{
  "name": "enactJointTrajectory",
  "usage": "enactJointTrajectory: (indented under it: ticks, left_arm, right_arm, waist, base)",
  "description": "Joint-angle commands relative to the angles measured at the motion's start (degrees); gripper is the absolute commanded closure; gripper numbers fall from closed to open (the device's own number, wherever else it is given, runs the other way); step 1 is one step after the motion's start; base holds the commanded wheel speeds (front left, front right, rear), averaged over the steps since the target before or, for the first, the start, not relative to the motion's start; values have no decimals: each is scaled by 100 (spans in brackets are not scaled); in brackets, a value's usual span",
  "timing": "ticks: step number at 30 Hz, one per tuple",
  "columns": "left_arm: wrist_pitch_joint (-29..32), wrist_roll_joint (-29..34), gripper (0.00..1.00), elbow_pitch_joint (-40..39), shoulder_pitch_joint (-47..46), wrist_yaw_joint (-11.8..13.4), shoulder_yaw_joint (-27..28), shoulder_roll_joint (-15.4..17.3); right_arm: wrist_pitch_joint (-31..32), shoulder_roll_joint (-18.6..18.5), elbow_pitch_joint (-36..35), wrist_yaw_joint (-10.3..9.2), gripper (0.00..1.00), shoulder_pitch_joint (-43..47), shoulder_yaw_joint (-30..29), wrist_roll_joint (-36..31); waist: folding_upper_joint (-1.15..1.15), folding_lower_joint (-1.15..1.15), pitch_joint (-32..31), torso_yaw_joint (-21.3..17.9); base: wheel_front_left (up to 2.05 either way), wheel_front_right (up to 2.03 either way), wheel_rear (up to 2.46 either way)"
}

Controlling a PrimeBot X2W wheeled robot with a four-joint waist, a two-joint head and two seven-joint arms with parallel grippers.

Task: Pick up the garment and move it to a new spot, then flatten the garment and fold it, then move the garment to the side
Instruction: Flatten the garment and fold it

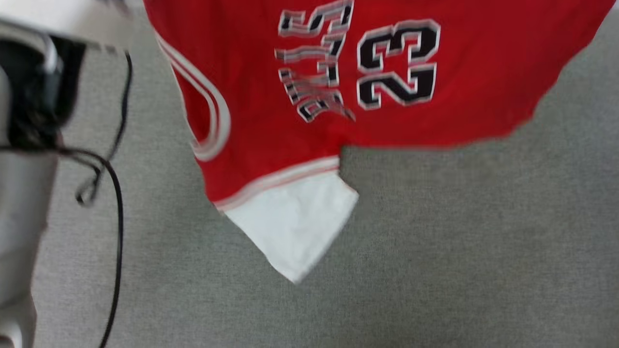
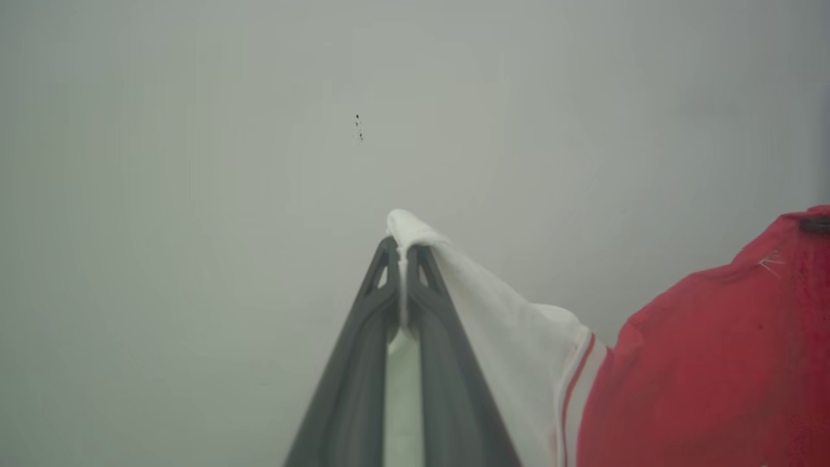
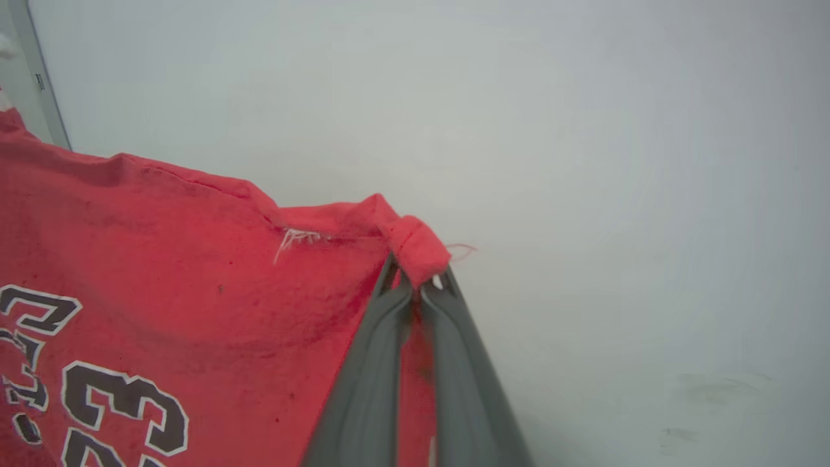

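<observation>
The left pincer (image 2: 402,253) is pressed together on the garment (image 1: 483,72), nipping the very edge of a white sleeve (image 2: 493,311) right at its tips. From that pinch the white cloth runs down and away to the pincer's right, past the striped trim (image 2: 580,383) into the red body. In the head view the shirt hangs spread above a grey textured surface (image 1: 435,270), clear of it as far as I can tell. A second white sleeve (image 1: 295,227) droops as its lowest point. A pale forearm (image 1: 19,217) and a black cable (image 1: 116,203) sit to the left of the cloth. The right pincer (image 3: 415,282) is likewise clamped shut, pinching a small rolled nub of red fabric at its tips, with the rest of the shirt falling away to its left.

Both holds look shallow, taken on edges rather than deep folds. A quick swing or a pull between the arms could slide the cloth out of either pinch, and the shirt would drop in a heap. If the arms draw too far apart, the frayed stitching (image 3: 295,240) just left of the right pincer could tear further. The dangling sleeve could tuck under when the garment is laid down.

The black, white-outlined digits (image 1: 399,63) read as 23. The lettering (image 1: 314,63) beside them is too blurred to read, and no brand mark shows.
</observation>
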Motion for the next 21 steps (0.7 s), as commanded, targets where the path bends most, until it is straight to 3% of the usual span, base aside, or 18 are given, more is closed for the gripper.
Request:
enactJointTrajectory:
  ticks: [1,5,13,21]
  left_arm:
    - [16,23,100,38,-169,-41,-7,-12]
    - [92,187,100,668,-1719,-246,-93,-166]
    - [-54,385,100,1715,-3577,-519,-157,-349]
    - [-372,477,100,2571,-4512,-664,-194,-414]
  right_arm:
    - [25,77,24,-4,100,-121,-4,-49]
    - [86,366,385,-5,100,-1306,-218,-561]
    - [-76,677,1148,-5,100,-2846,-188,-1075]
    - [-492,865,2094,-5,100,-3936,90,-1211]
  waist:
    - [0,0,391,-61]
    - [0,0,998,-81]
    - [0,0,1483,-68]
    - [0,0,1637,22]
  base:
    - [0,0,0]
    - [0,0,0]
    - [0,0,0]
    - [0,0,0]
